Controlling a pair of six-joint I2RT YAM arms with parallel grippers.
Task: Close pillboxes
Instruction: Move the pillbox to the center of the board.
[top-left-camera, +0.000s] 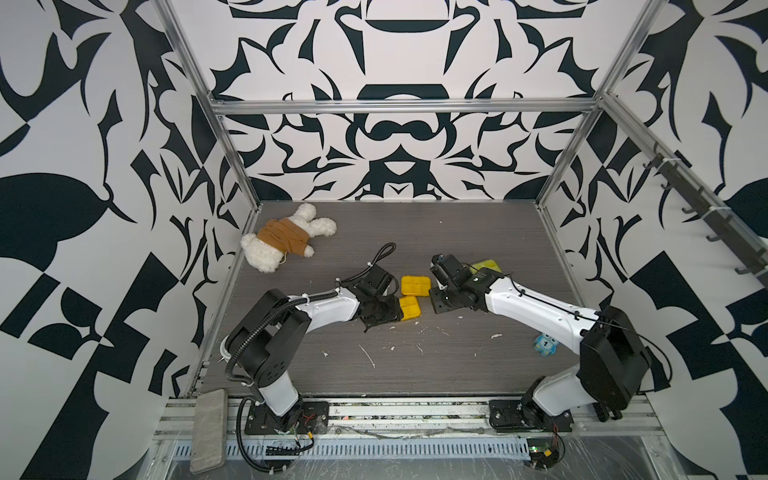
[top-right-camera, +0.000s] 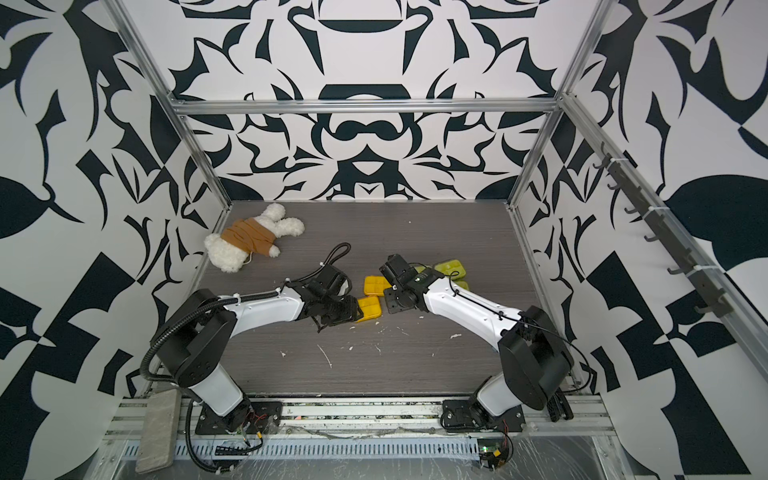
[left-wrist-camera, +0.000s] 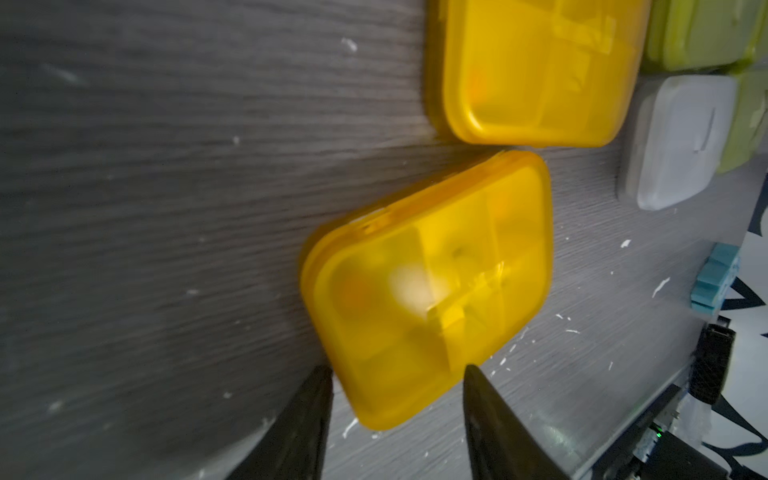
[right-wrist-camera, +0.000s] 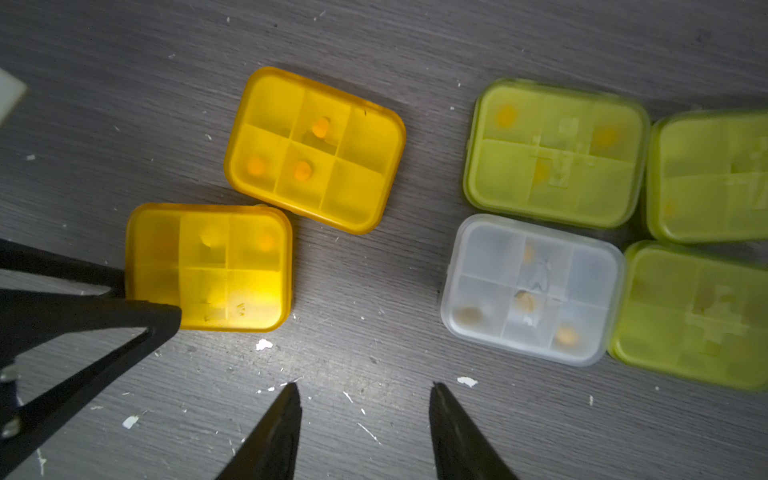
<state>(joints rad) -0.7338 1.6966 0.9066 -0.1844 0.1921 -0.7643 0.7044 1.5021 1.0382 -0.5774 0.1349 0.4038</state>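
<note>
1. Two amber pillboxes lie flat at mid-table with lids down. The nearer amber pillbox (right-wrist-camera: 208, 266) and the farther amber pillbox (right-wrist-camera: 316, 149) meet corner to edge, touching or almost so. Orange tablets show through both lids.
2. The clear pillbox (right-wrist-camera: 532, 289) and three green pillboxes (right-wrist-camera: 557, 153) (right-wrist-camera: 710, 174) (right-wrist-camera: 694, 316) form a tight cluster, set apart from the amber pair. All their lids are down.
3. Left gripper (left-wrist-camera: 399, 372): jaws partly apart, tips straddling one end of the nearer amber pillbox. Whether they touch it cannot be told.
4. Right gripper (right-wrist-camera: 363, 386): jaws parted to a middling width, empty, above bare table (right-wrist-camera: 374, 41) between the amber pair and the cluster.
5. The table is grey wood-grain with white flecks. A plush toy (top-left-camera: 286, 237) lies at the far left corner, and a small blue toy (top-left-camera: 544, 343) sits beside the right arm.
</note>
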